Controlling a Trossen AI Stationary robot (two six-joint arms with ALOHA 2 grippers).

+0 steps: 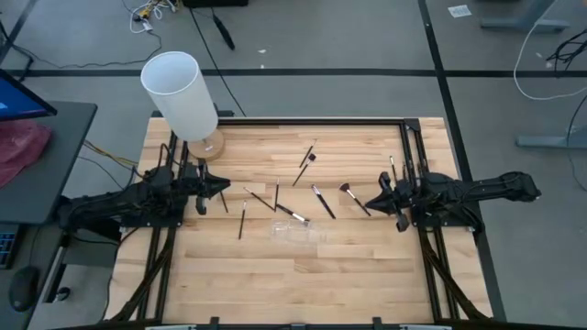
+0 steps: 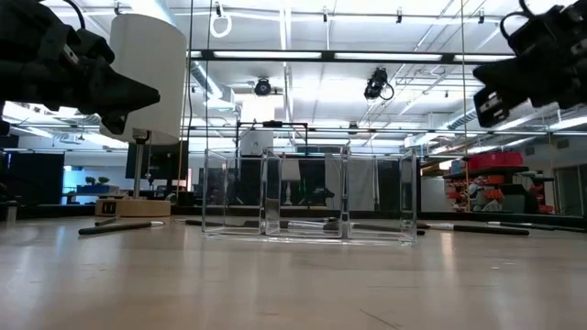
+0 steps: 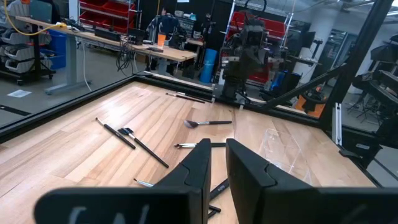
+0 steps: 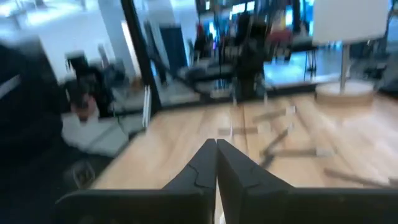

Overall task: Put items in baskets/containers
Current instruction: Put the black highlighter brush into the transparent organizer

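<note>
Several thin black makeup brushes lie flat and scattered on the wooden table, among them one [image 1: 322, 202], one [image 1: 242, 223] and one [image 1: 307, 156]; the left wrist view shows a few more [image 3: 146, 149]. The clear plastic holder [image 1: 295, 231] stands near the table's middle, and shows as see-through compartments in the low view [image 2: 307, 197]. My left gripper [image 1: 225, 191] [image 3: 217, 149] hovers left of the brushes with a narrow gap between its fingers. My right gripper [image 1: 369, 203] [image 4: 216, 144] hovers right of them, shut and empty. Both are raised above the table in the low view.
A tall white cylinder [image 1: 179, 92] on a round wooden base [image 1: 209, 145] stands at the far left corner, close behind my left arm. Black frame rails [image 1: 404, 147] border the table. Bare wood lies on the near side of the holder [image 1: 293, 284].
</note>
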